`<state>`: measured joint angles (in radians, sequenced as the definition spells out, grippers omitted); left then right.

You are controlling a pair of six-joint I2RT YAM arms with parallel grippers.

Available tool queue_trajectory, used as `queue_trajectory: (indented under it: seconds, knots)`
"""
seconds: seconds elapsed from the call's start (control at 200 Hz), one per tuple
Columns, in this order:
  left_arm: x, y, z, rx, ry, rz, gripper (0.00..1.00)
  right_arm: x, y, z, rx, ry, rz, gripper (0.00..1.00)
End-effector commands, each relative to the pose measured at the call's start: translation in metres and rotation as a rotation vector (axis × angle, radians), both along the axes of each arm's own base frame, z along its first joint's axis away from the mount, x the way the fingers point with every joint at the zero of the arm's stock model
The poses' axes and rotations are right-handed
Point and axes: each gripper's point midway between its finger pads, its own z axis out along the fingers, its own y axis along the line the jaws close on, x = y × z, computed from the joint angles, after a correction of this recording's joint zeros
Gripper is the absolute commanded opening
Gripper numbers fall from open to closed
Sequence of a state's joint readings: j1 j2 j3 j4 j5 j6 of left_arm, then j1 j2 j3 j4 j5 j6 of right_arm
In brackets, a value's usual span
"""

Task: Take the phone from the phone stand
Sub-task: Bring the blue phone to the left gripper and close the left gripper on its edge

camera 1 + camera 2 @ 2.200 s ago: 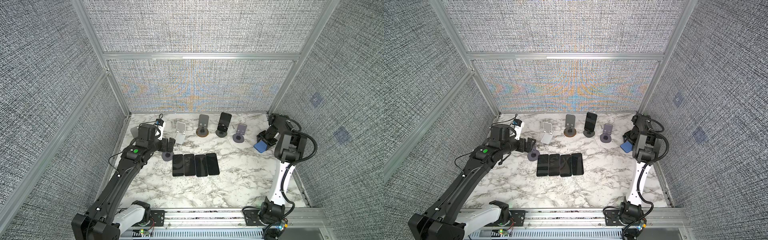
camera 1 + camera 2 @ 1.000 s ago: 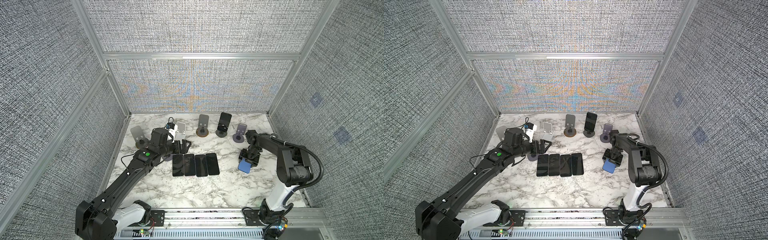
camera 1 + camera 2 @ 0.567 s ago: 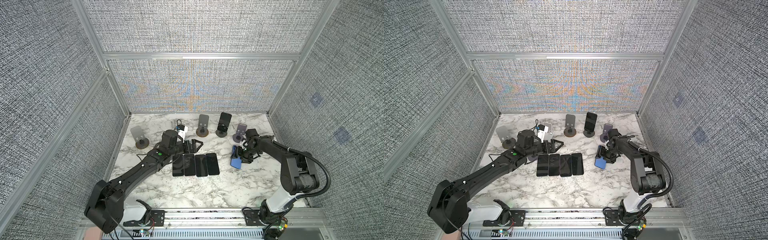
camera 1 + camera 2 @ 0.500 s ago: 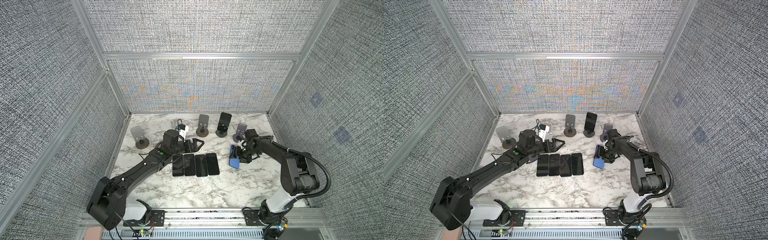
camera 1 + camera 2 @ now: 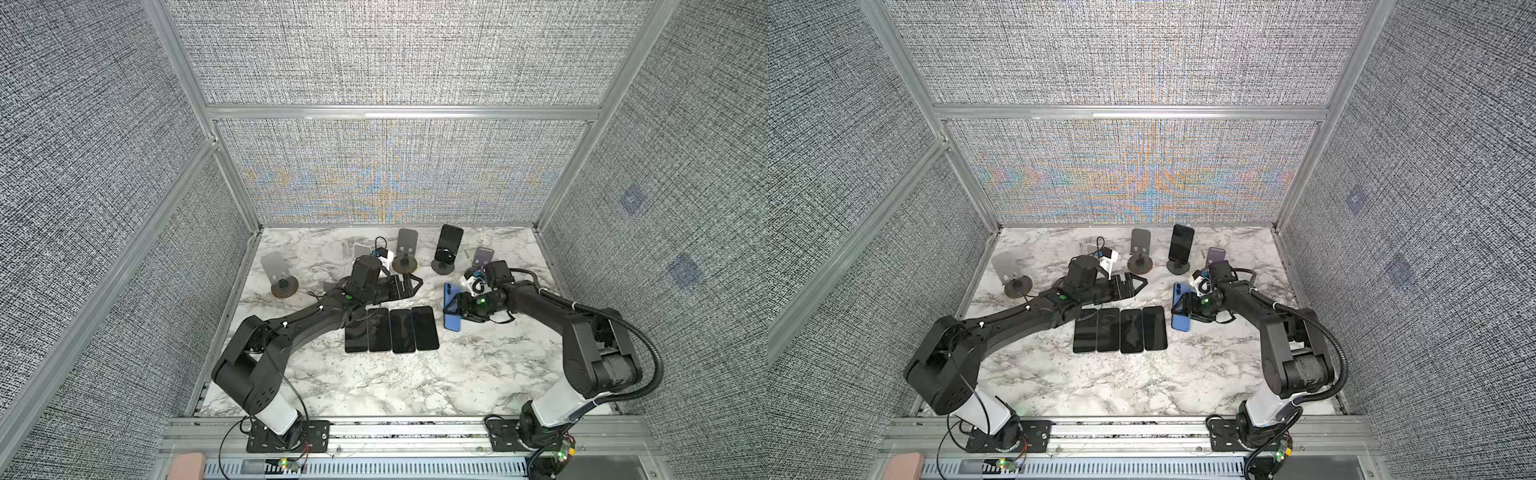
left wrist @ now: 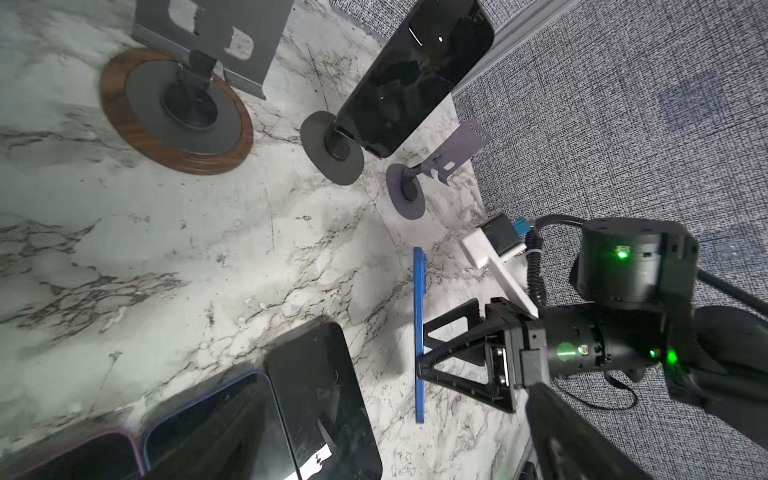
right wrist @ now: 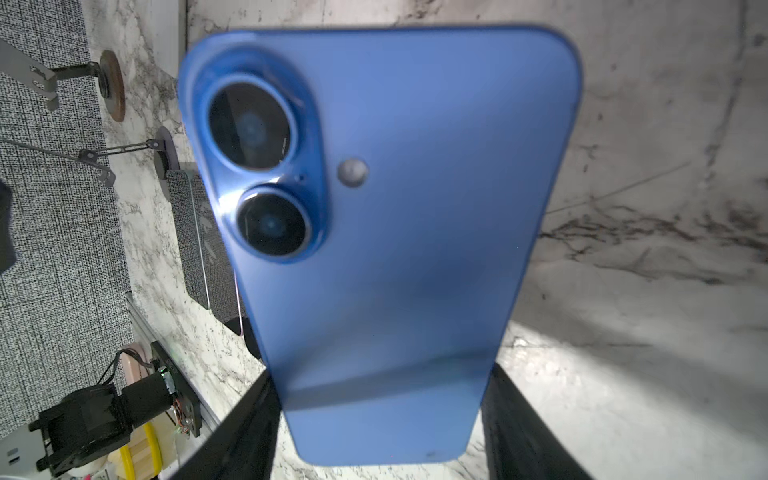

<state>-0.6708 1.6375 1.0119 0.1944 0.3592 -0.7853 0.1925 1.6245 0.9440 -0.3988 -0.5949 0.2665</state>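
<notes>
My right gripper (image 5: 456, 309) is shut on a blue phone (image 5: 451, 320) and holds it on edge just right of the row of flat phones. The right wrist view shows the blue phone's (image 7: 395, 249) back with its two lenses, a finger (image 7: 249, 424) on each side. The left wrist view has this blue phone (image 6: 419, 332) edge-on over the marble. At the back a black phone (image 5: 451, 240) leans on a black phone stand (image 5: 443, 266). My left gripper (image 5: 412, 286) is open and empty, stretched out well above the table in front of that stand.
Several black phones (image 5: 392, 330) lie flat side by side mid-table. Empty stands: a purple one (image 5: 482, 257) behind my right wrist, a grey one on a wooden base (image 5: 406, 251), a white one (image 5: 360, 250) half hidden by my left arm, another grey one (image 5: 277, 270) far left.
My right gripper has carried the blue phone leftward to the end of the flat row. My left arm has stretched rightward towards the middle, still open.
</notes>
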Motion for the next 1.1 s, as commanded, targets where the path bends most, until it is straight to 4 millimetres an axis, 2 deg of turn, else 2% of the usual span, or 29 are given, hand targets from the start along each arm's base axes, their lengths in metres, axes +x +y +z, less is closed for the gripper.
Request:
queue_trajectory:
  seconds: [0.0, 0.13, 0.35, 0.48, 0.5, 0.68, 0.755, 0.835, 0.915, 0.99, 1.095]
  knots:
    - [0.005, -0.010, -0.007, 0.047, -0.020, -0.010, 0.99, 0.001, 0.011, 0.010, 0.034, -0.053, 0.049, 0.63]
    - [0.007, -0.025, -0.020, 0.055, -0.008, -0.041, 0.98, -0.003, 0.022, 0.020, 0.055, -0.071, 0.086, 0.63]
    - [0.010, -0.039, -0.029, 0.041, 0.001, -0.075, 0.78, -0.008, 0.036, 0.036, 0.070, -0.090, 0.130, 0.63]
    - [0.010, -0.047, -0.033, 0.009, 0.019, -0.096, 0.76, -0.015, 0.042, 0.034, 0.066, -0.072, 0.154, 0.63]
    - [0.010, -0.049, -0.034, 0.001, 0.020, -0.099, 0.76, -0.008, 0.044, 0.044, 0.072, -0.101, 0.157, 0.63]
    - [0.010, -0.053, -0.040, -0.012, 0.036, -0.104, 0.74, -0.008, 0.050, 0.048, 0.077, -0.109, 0.167, 0.63]
    - [0.010, -0.054, -0.042, -0.016, 0.039, -0.102, 0.66, -0.008, 0.052, 0.050, 0.079, -0.113, 0.170, 0.63]
    - [0.011, -0.056, -0.039, -0.037, 0.034, -0.105, 0.48, -0.007, 0.052, 0.050, 0.077, -0.113, 0.171, 0.63]
    - [0.011, -0.058, -0.036, -0.057, 0.028, -0.111, 0.36, -0.006, 0.053, 0.052, 0.080, -0.115, 0.171, 0.63]
    - [0.010, -0.059, -0.034, -0.071, 0.025, -0.114, 0.27, -0.005, 0.055, 0.052, 0.082, -0.119, 0.174, 0.63]
    - [0.010, -0.059, -0.033, -0.086, 0.024, -0.110, 0.20, -0.004, 0.055, 0.051, 0.083, -0.117, 0.172, 0.63]
